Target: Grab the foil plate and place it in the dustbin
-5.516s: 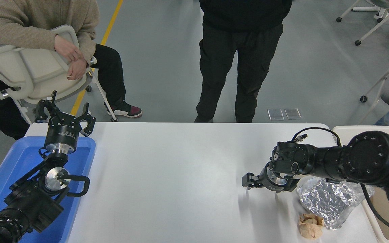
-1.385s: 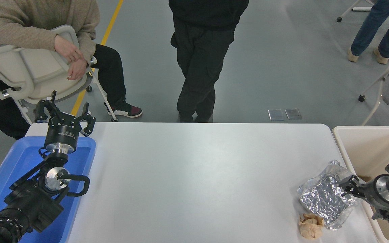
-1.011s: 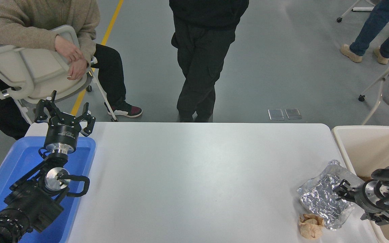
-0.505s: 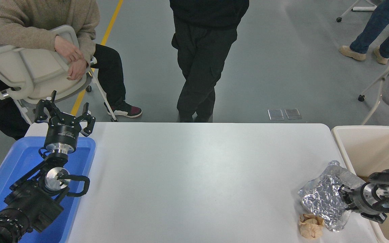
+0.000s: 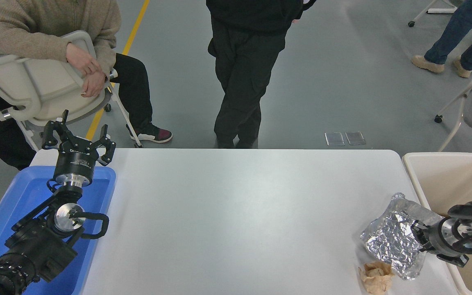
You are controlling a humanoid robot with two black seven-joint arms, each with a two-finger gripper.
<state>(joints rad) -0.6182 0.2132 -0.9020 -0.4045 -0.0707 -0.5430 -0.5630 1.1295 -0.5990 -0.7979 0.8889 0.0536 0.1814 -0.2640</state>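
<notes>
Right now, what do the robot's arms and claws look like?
Both arms are black and chunky, with shiny silver rings at the wrists. The left gripper has thin black finger links, small white lettering on its round body, and a black cable looping beside the wrist. The right gripper is black too, behind a round silver disc.

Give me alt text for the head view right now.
The right gripper, reaching in from the right edge, is at the right rim of the foil plate on the white table, beside the dustbin. A crumpled brown paper ball lies just in front; the left gripper is parked over a blue tray.
</notes>
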